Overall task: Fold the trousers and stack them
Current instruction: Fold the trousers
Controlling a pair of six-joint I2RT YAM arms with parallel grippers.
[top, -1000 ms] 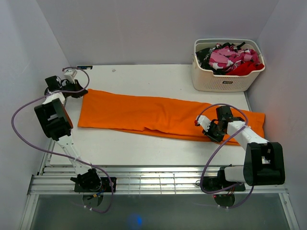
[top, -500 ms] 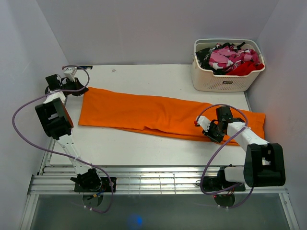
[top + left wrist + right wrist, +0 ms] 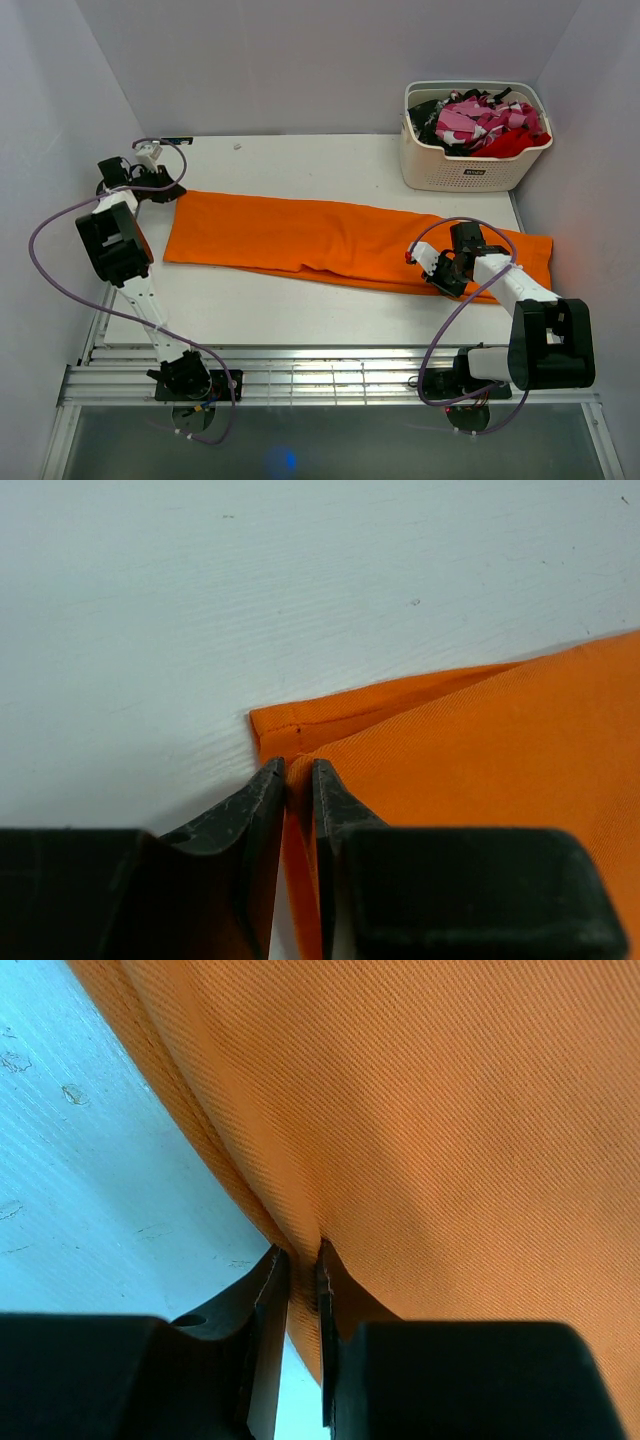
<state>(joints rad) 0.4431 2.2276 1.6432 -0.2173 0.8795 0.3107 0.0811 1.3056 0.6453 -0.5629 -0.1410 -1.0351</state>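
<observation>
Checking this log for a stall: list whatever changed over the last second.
Almost nothing. The left arm edged slightly toward the far side of the table. The left gripper opened slightly at the corner of the trousers, and the right gripper stays shut on their near edge. The trousers, right arm and basket stayed put.
</observation>
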